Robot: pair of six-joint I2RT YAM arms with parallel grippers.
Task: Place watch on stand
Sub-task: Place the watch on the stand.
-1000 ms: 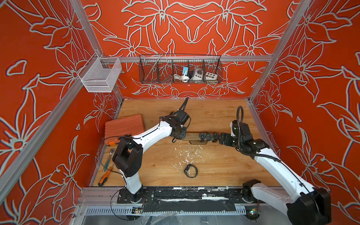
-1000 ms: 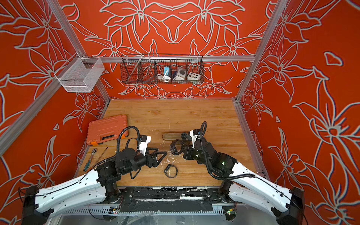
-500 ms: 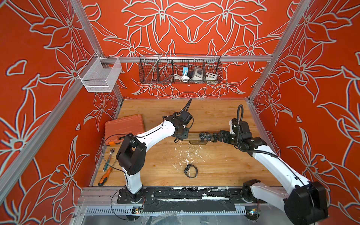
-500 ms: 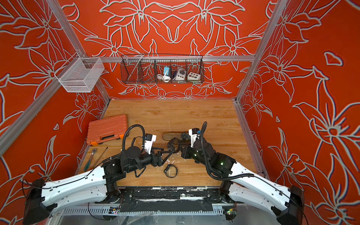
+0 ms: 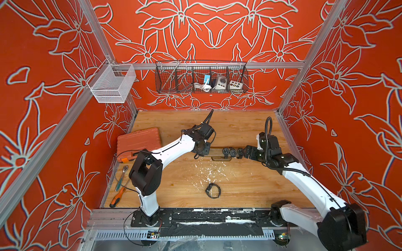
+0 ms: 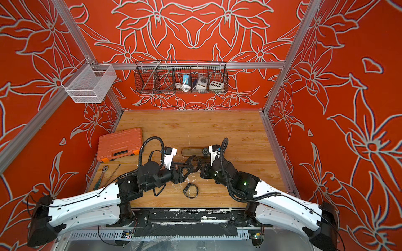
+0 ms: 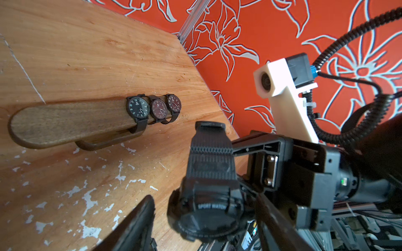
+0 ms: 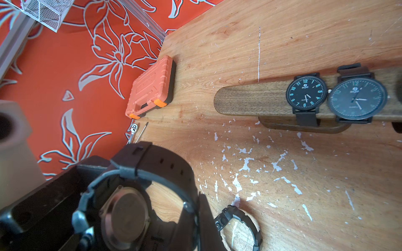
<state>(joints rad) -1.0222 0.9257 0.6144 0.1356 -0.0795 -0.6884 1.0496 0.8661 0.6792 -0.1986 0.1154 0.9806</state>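
My cell is bright and evenly lit from overhead. The orange flower-patterned walls [image 5: 54,108] are saturated, with colour fringes on their pale outlines toward the edges in both top views. Only soft shadows lie on the light wooden counter [image 5: 239,180]. In my left wrist view the black sport watch [image 7: 208,195], close to the lens, is out of focus. The long brown wooden bar [image 7: 71,121] behind it is sharp, with a dark shadow underneath.

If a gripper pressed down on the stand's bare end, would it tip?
Possibly: the stand is a long bar on a much shorter base, so the bare end overhangs. The three watches sit toward the other end and might counterbalance slightly.
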